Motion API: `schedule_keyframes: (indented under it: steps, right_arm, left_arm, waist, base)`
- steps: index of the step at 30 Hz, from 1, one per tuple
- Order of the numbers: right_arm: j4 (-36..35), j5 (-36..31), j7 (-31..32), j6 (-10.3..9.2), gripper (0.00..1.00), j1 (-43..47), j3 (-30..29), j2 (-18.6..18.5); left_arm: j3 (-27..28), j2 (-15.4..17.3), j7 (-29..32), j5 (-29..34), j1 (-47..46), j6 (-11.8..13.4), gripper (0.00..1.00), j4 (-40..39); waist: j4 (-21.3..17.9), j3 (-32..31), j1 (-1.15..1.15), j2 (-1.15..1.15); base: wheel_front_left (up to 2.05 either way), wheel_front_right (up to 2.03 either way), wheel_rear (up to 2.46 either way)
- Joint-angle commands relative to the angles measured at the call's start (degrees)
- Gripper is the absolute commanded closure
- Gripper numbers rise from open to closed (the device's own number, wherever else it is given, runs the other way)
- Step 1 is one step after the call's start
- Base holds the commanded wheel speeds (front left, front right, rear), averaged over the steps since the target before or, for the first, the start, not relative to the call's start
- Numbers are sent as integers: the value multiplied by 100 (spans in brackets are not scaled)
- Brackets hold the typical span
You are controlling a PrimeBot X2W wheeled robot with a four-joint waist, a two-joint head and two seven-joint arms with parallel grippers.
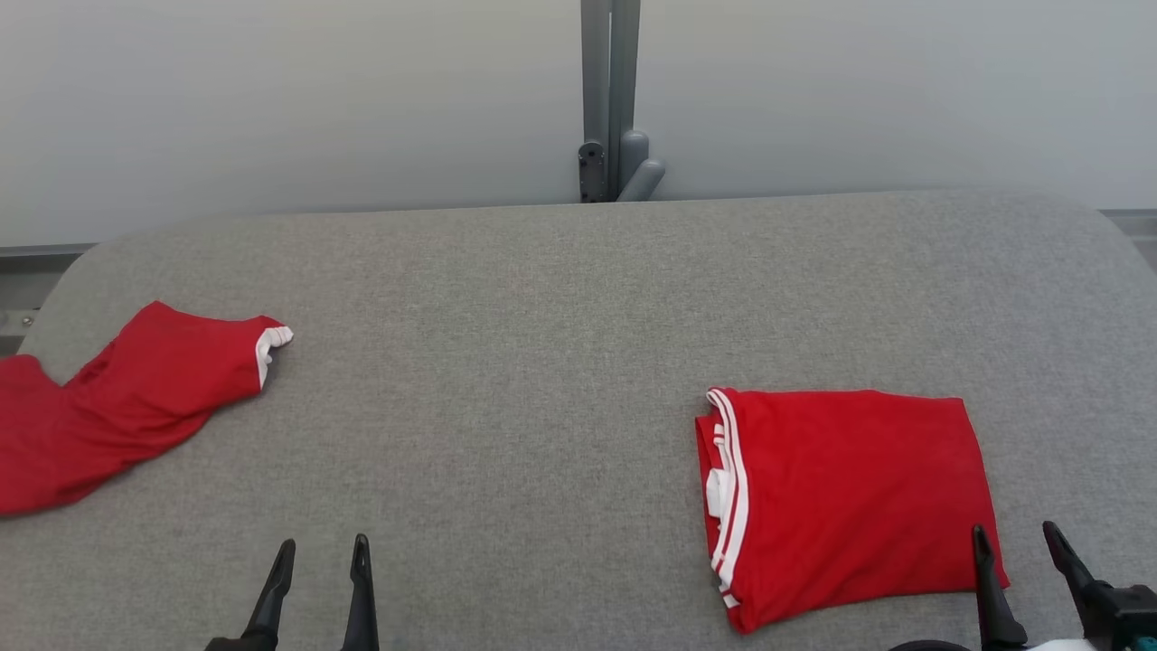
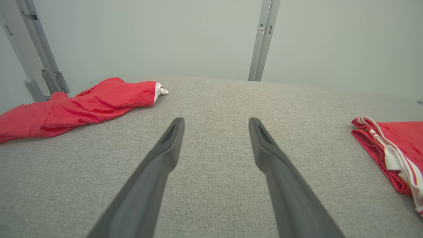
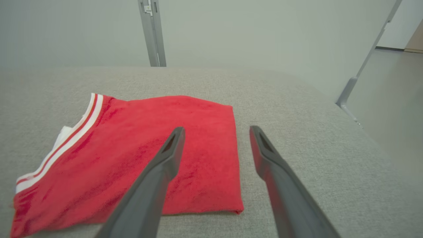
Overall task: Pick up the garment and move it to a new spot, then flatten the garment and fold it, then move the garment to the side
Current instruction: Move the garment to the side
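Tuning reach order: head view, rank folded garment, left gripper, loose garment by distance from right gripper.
1. Folded garment, directly beside the right gripper.
2. Left gripper, lower left.
3. Loose garment, far left.

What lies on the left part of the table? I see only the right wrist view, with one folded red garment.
Observer: A second red garment lies unfolded and crumpled at the left edge of the table.
Operator: Where is the left end effector?
Observer: The left end effector is open over bare table, between that one and the folded garment, touching neither.
Operator: Which way does the sleeve point?
Observer: Its white cuff points toward the table's middle.
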Motion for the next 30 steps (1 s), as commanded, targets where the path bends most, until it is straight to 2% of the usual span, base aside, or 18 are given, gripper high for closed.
schedule_keyframes:
  steps: [1,4,8,12,16,19,22,24,27,30]
  right_arm:
    - [138,135,60,-8,0,-248,41,-166]
    - [402,478,719,-7,0,-710,309,-633]
    - [592,1080,2041,-9,0,-1333,655,-1184]
    - [988,1501,2997,-6,0,-1872,826,-1358]
    - [1435,1642,3148,-8,0,-2165,766,-1326]
    - [2032,1706,3164,-4,0,-2463,812,-1139]
    - [2224,1875,3109,-3,0,-2574,925,-1048]
    - [2323,2100,3016,-3,100,-2721,986,-1009]
    - [2231,2392,2998,-3,100,-3014,1290,-1102]
    - [2070,2553,2974,-3,100,-3382,1530,-1369]
  left_arm:
    - [5,6,0,0,83,12,0,-6]
    - [-1,7,1,-3,71,3,0,-46]
    - [4,7,0,6,-70,-33,0,-108]
    - [13,7,1,34,-291,-73,0,-138]
    - [-7,7,0,72,-394,-106,0,-119]
    - [39,7,1,105,-509,-140,0,-105]
    - [51,6,0,115,-549,-144,0,-104]
    - [68,6,0,116,-599,-149,0,-123]
    - [104,6,0,124,-697,-172,0,-166]
    - [142,6,0,177,-800,-217,0,-193]
  waist:
    - [-56,54,0,68]
    - [-141,148,0,68]
    - [-188,382,0,68]
    - [-184,685,0,68]
    - [-134,809,0,68]
    - [-69,923,0,68]
    - [-56,968,0,68]
    - [-57,1041,0,68]
    - [-118,1254,0,68]
    - [-239,1510,0,68]
  base:
    - [0,0,0]
    - [0,0,0]
    - [0,0,0]
    - [0,0,0]
    - [0,0,0]
    - [0,0,0]
    - [0,0,0]
    - [0,0,0]
    - [0,0,0]
    - [0,0,0]
